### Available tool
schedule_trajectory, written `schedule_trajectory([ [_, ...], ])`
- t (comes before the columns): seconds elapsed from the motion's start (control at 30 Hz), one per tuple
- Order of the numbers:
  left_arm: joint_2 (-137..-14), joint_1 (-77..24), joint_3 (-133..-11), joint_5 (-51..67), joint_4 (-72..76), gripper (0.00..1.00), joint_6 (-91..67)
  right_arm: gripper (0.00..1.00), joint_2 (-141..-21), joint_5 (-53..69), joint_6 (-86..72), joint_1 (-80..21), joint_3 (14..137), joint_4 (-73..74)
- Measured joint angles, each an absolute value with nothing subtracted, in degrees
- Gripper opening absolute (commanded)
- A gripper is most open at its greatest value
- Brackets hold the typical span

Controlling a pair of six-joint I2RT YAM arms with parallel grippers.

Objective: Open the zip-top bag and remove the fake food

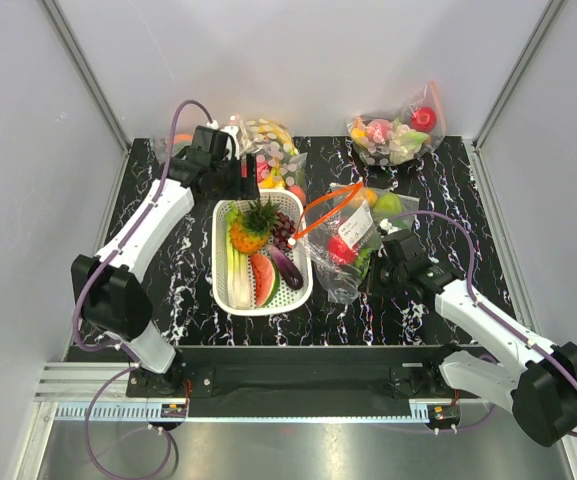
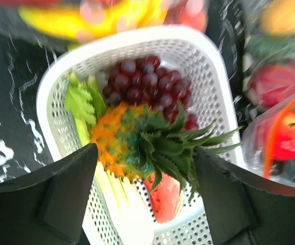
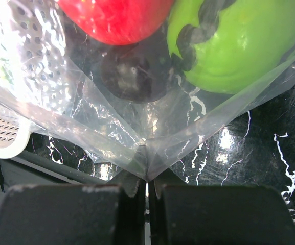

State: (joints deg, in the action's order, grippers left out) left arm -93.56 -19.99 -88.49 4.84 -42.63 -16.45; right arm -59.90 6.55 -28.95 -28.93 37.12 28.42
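Note:
The zip-top bag (image 1: 353, 238) lies right of the white basket (image 1: 226, 290), its orange-red zip strip (image 1: 323, 206) lifted toward the basket. A red round fruit (image 3: 116, 18) and a green round fruit (image 3: 239, 46) sit inside it. My right gripper (image 3: 147, 186) is shut on the bag's bottom corner; in the top view it (image 1: 376, 262) is at the bag's near right side. The pineapple (image 1: 248, 228) lies in the basket. My left gripper (image 2: 144, 194) is open and empty, above the basket's back, with the pineapple (image 2: 132, 138) below it.
The basket also holds celery, a watermelon slice (image 1: 264, 280), grapes (image 1: 284, 230) and an eggplant (image 1: 288, 268). A dotted bag (image 1: 270, 145) lies behind the basket, a bag with an orange and a green apple (image 1: 380, 202) behind the zip-top bag, and another bag (image 1: 396, 130) at the back right.

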Motion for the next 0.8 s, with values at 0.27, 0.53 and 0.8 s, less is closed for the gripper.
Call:
schedule_trajectory([
  [0.27, -91.6, -20.4, -92.9, 6.3, -40.4, 0.82, -16.3, 0.0, -59.9, 6.6, -28.9, -28.9, 37.1, 28.4],
  [0.53, -93.6, -27.2, -95.8, 16.9, -35.4, 0.79, -15.5, 0.0, -59.9, 6.7, -28.9, -28.9, 37.1, 28.4],
  [0.8, -101.8, -33.7, -98.5, 23.8, -32.7, 0.65, -14.7, 0.0, -59.9, 6.7, -28.9, -28.9, 37.1, 28.4],
])
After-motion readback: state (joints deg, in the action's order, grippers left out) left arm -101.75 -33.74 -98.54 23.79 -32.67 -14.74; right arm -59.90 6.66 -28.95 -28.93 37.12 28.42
